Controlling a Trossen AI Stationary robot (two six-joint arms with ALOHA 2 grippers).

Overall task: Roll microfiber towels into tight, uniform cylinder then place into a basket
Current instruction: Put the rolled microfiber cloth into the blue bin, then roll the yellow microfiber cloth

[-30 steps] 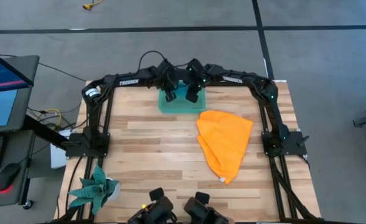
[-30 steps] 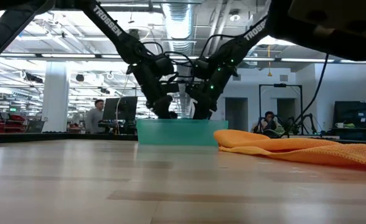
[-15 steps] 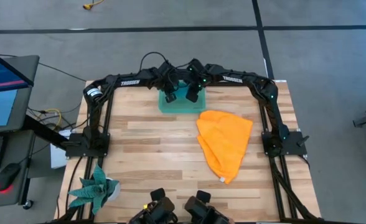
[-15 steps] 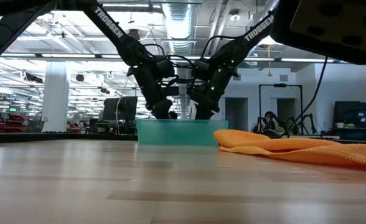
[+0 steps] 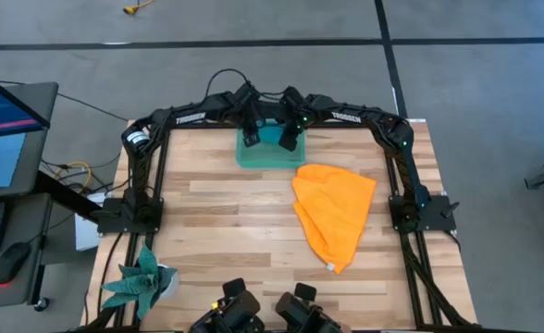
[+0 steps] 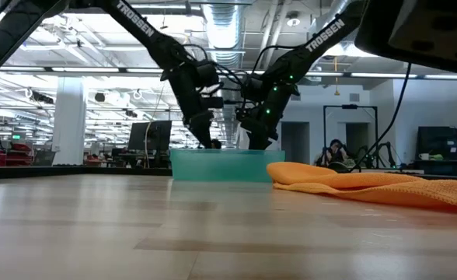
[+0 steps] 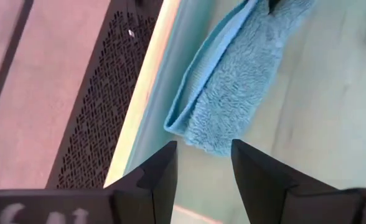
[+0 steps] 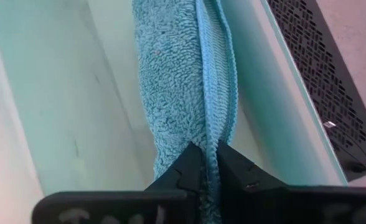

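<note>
Blue towel (image 8: pixel 183 81): rolled, in basket (image 5: pixel 265 155), 12 o'clock; right gripper (image 8: pixel 209 163) pinching it, left gripper (image 7: pixel 203 163) parted, empty. Orange towel (image 5: pixel 332 211): flat, unrolled, 3 o'clock.

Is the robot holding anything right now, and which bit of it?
Yes. The right gripper pinches the blue towel by its stitched edge, inside the basket. The left gripper has its fingers open and holds nothing.

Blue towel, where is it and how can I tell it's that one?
Look at the far edge of the wooden table, where both arms meet over a see-through teal basket. The blue towel lies inside it, a fluffy rolled-up strip, with the right hand pinching one end. The other towel is orange, bigger, and lies crumpled out on the table.
</note>
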